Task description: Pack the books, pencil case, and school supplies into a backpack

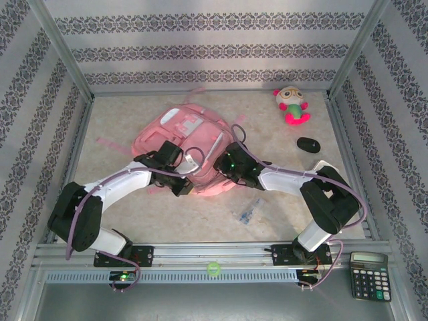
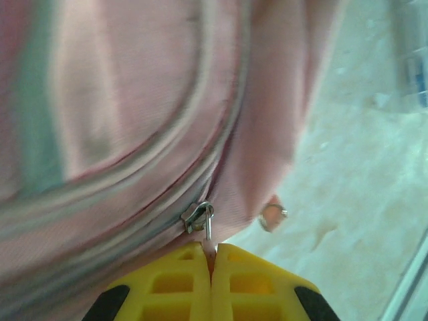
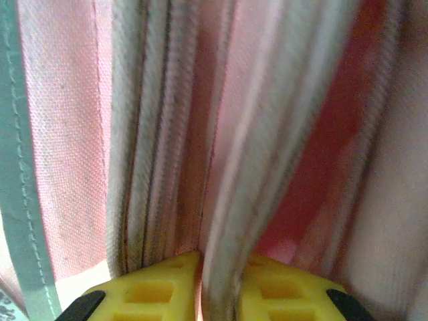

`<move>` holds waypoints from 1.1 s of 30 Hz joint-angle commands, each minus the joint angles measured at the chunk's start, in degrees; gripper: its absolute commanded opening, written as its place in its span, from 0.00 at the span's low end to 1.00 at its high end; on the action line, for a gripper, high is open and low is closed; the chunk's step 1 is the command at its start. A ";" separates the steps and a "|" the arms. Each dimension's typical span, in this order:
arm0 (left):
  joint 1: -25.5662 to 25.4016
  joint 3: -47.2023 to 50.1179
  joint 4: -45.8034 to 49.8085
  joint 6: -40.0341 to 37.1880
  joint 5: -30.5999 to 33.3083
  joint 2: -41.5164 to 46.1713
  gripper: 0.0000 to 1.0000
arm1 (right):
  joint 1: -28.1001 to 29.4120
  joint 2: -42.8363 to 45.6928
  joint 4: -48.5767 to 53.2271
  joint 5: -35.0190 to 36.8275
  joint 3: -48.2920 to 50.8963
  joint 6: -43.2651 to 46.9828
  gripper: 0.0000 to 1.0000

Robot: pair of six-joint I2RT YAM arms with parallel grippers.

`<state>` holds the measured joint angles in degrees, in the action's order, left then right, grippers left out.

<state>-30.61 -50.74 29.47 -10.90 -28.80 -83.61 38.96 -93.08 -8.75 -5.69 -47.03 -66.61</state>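
Pink woven-fabric backpack (image 1: 190,134) lying flat mid-bench (image 1: 187,221), slightly toward 11 o'clock; grey-striped zip seams, whitish patch on top. Left claw (image 2: 212,253) pinched tight on small metal zipper pull (image 2: 199,217). Right claw (image 3: 217,271) nearly closed on a ribbed fabric fold of the same bag. Clear plastic packet (image 1: 249,212) at bag's 5 o'clock, apart. Bare marbled surface at 3 and 6 o'clock; metal rail (image 1: 200,251) along near edge.

Nothing legible stood anywhere in these views. The calculator (image 1: 369,275) at the near right had a display and rows of keys (all too small to read), and the whitish patch (image 1: 191,125) on the backpack (image 1: 154,142) showed no lettering that could be made out.
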 commanded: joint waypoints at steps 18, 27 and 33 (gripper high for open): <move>-4.46 4.76 -12.94 -36.22 21.92 16.85 0.85 | -2.99 7.29 -9.24 -13.85 -3.57 4.56 0.14; -4.02 6.28 -19.94 -40.57 27.38 6.99 0.81 | -3.01 8.68 -8.82 -14.64 -4.84 4.32 0.14; -3.72 6.79 -23.10 -34.45 24.65 5.32 0.17 | -3.19 10.26 -6.66 -14.19 -4.25 5.35 0.19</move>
<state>-35.16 -44.51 10.11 -48.18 -3.40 -77.76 35.83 -86.91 -14.55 -18.26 -49.89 -62.92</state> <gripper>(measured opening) 0.244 0.171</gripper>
